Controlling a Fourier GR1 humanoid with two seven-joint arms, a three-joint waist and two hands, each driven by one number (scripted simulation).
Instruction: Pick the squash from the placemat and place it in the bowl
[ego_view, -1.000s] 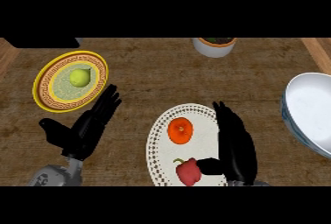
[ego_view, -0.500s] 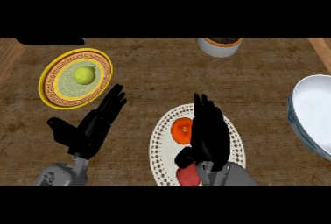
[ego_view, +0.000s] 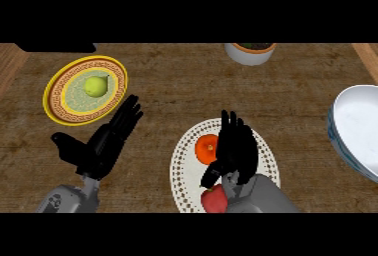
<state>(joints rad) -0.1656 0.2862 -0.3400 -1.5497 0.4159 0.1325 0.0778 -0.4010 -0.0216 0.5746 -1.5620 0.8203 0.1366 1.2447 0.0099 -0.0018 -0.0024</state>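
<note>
The right hand has moved left across the white placemat over the last second and now sits above it, fingers straight and together, holding nothing. The orange squash lies on the placemat, just left of the palm and partly covered by it; a red pepper lies nearer the wrist. The grasp looks about to start. The white bowl waits at the bench's right edge. The left hand rests open beside the yellow plate holding 1 green fruit
</note>
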